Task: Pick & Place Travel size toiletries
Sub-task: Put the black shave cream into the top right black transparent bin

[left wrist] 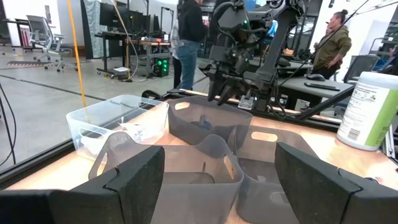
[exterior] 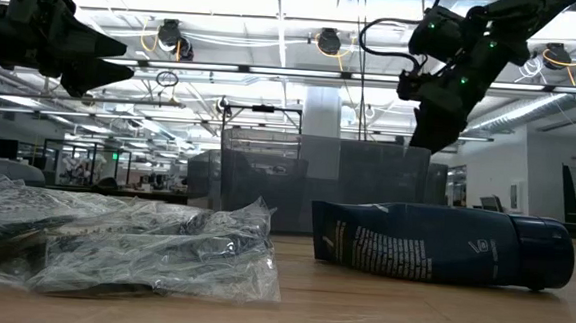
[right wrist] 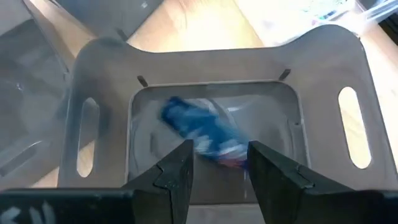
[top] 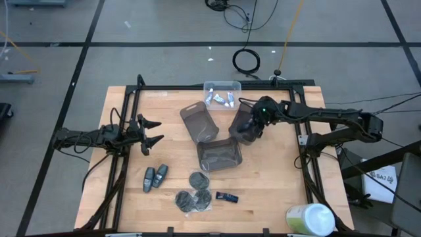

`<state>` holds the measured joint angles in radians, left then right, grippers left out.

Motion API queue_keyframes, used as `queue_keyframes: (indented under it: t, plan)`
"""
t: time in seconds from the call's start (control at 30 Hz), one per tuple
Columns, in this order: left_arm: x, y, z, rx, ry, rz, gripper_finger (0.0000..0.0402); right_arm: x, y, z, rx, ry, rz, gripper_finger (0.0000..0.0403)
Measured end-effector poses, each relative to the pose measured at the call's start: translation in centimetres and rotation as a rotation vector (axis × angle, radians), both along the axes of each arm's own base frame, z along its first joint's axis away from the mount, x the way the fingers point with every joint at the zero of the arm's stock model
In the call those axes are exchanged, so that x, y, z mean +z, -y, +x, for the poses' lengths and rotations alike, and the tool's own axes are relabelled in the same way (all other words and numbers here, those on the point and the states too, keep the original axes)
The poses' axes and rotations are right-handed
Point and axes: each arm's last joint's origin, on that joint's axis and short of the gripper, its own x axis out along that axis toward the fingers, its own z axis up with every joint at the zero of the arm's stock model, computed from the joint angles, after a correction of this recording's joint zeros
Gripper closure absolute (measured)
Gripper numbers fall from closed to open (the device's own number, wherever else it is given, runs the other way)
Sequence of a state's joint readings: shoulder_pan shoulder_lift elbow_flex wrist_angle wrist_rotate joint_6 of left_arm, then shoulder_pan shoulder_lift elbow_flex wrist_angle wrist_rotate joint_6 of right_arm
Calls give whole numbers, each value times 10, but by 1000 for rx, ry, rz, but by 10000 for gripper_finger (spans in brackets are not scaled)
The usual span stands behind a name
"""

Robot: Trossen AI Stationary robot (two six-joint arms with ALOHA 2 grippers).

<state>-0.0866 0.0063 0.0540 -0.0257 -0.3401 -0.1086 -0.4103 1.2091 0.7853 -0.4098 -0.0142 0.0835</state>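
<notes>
Surface (top: 131,105) of pale wood carries three smoky-grey trays at centre and a clear tray (top: 222,86) at the far edge. Right gripper (top: 248,126) hangs over the right-hand grey tray (top: 241,131), fingers spread; a dark-blue mini bottle (right wrist: 202,130) lies inside. Left gripper (top: 152,131) waits at left, fingers spread. Two grey-blue oval sticks (top: 154,177), dark-grey discs (top: 194,195) and another blue bottle (top: 227,196) lie near.

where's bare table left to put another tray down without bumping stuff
Bare wood shows along the front right, between the dark-blue mini bottle and the green-and-white container, and in the back left corner beyond the left gripper. The middle is crowded: three grey trays, the clear tray, and the right gripper over one tray. The front middle holds bagged discs, and the front left oval sticks.
</notes>
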Motion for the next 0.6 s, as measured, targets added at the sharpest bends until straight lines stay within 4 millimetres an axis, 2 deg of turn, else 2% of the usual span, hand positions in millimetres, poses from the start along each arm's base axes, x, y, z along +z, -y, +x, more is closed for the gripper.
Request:
queue_keyframes:
  t: [0.2, 0.33, 0.43, 0.6]
  plan:
    - [0, 0, 0, 0, -1, 0, 105, 1, -4, 3, 42, 21, 6, 264]
    - [0, 0, 0, 0, -1, 0, 105, 8, -19, 11, 160, 112, 42, 264]
    - [0, 0, 0, 0, 0, 0, 105, 16, -41, 19, 271, 201, 77, 264]
    - [0, 0, 0, 0, -1, 0, 105, 30, -92, 32, 480, 350, 85, 264]
